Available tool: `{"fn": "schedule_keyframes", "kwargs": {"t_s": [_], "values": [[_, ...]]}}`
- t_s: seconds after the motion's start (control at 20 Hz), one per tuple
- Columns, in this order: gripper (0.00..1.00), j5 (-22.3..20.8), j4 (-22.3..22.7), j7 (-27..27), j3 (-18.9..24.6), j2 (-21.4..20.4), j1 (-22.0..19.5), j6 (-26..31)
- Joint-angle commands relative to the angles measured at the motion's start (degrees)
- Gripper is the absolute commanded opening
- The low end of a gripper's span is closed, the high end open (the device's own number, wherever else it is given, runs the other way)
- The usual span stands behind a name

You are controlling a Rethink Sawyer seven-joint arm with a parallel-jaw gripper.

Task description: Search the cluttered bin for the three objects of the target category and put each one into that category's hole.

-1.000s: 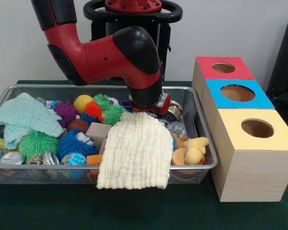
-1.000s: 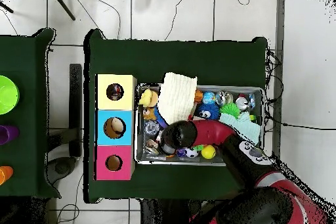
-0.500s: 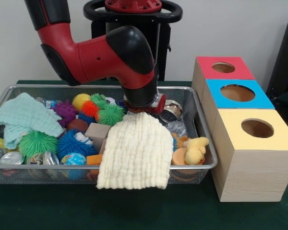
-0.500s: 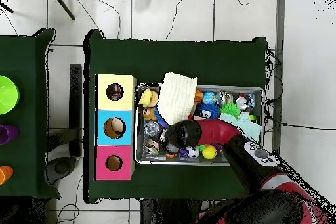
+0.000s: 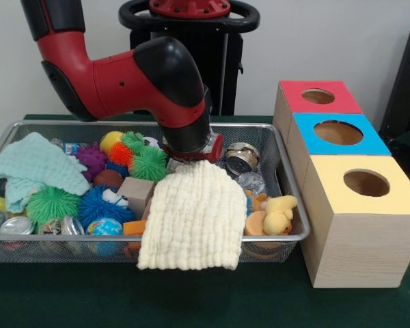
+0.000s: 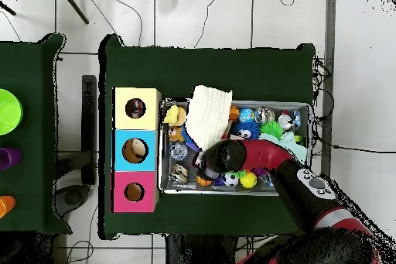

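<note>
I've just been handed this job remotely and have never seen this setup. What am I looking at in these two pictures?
The red and black machine is a robot arm. One picture faces it across the table; the other looks straight down from above. On the green table sits a wire bin full of clutter: spiky balls, metal cans, a mint cloth, a yellow plush duck, and a cream cloth draped over the bin's front edge. Beside the bin stand three wooden boxes with holes, topped red, blue and yellow. The arm's end hangs low over the bin behind the cream cloth; its tool is hidden, so I cannot tell whether it holds anything.
</note>
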Motion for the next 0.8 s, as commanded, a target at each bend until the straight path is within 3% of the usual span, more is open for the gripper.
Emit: {"fn": "schedule_keyframes", "kwargs": {"t_s": [0.05, 0.8], "values": [[0.00, -7.1, -9.1, -23.2, 1.1, 0.3, -3.0, 7.1], [0.00, -7.5, -11.7, -27.4, 2.1, 1.9, -3.6, 9.0]]}}
